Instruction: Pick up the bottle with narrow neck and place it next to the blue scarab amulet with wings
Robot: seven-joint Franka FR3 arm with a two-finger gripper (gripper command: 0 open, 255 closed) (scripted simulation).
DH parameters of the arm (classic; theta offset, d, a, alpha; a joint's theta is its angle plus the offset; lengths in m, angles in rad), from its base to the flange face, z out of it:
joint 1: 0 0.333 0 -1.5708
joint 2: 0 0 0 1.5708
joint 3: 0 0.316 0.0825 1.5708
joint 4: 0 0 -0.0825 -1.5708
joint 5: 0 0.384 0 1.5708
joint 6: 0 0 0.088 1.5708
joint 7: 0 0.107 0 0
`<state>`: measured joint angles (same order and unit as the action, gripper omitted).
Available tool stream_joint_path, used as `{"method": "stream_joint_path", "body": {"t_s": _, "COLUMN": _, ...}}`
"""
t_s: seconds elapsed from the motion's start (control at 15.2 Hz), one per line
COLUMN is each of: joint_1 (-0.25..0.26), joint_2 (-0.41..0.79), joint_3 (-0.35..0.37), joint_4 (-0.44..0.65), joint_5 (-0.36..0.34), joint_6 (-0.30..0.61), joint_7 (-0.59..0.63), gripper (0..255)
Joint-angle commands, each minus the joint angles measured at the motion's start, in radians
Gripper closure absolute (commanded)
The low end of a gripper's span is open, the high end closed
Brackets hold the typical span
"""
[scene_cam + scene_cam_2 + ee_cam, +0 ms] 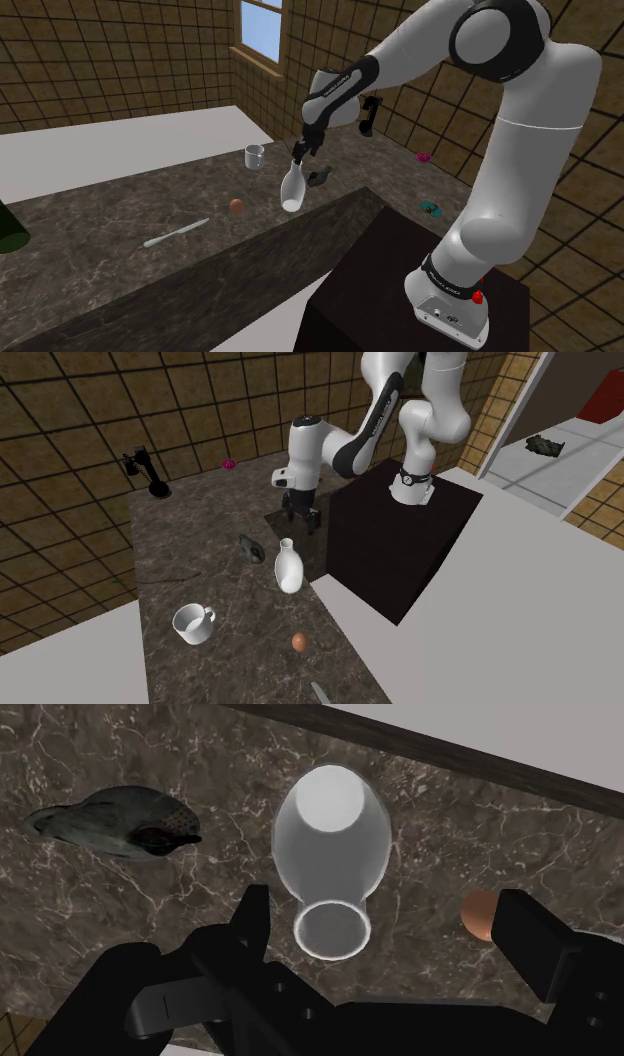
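Step in hand: the grasp, pre-close. The gripper [299, 152] hangs over the white narrow-neck bottle [292, 188] at centre of the shoulder view, jaws spread wide. In the wrist view the fingers [255, 919] flank the bottle's open rim w/o touching it. The neck sits much nearer one finger than the other, so nothing is pinched yet. The bottle stands upright on the dark marble counter [120, 215], near its edge. The 2nd ext. view has it just below frame centre, under the gripper.

Just beside the bottle, not touching it, lies a dark grey winged-looking thing [110, 824]. A brown egg-like ball [480, 914] lies on the other side, by the far finger. A white mug [192, 622] sits lower left in the 2nd ext. view, well apart.

Prob. target: a small teal-blue thing [432, 208], right of centre in the shoulder view, beside the arm's lower link. It's too small to confirm as the amulet, and I can't tell what it rests on.

Next move, my read: shift the hand sideways to centre the neck btwn the pads, then drop a touch if the tips aren't below the rim. Close gently, since a smooth neck may slip, and lift straight up clear of the grey thing. Then carry toward the teal-blue thing.
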<state>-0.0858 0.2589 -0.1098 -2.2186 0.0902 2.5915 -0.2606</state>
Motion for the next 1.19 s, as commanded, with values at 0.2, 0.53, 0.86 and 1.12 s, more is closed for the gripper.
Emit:
{"method": "stream_joint_path", "body": {"t_s": 0.2, "joint_1": -0.022, "joint_2": 0.160, "joint_3": 0.007, "joint_4": 0.112, "joint_5": 0.019, "joint_6": 0.044, "joint_7": -0.028, "gripper": 0}}
{"method": "stream_joint_path", "body": {"t_s": 0.53, "joint_1": -0.029, "joint_2": 0.222, "joint_3": 0.017, "joint_4": 0.128, "joint_5": 0.031, "joint_6": 0.090, "joint_7": -0.036, "gripper": 0}}
{"method": "stream_joint_path", "body": {"t_s": 0.86, "joint_1": -0.031, "joint_2": 0.242, "joint_3": 0.020, "joint_4": 0.135, "joint_5": 0.035, "joint_6": 0.103, "joint_7": -0.039, "gripper": 0}}
{"method": "stream_joint_path", "body": {"t_s": 1.12, "joint_1": -0.031, "joint_2": 0.242, "joint_3": 0.020, "joint_4": 0.135, "joint_5": 0.035, "joint_6": 0.103, "joint_7": -0.039, "gripper": 0}}
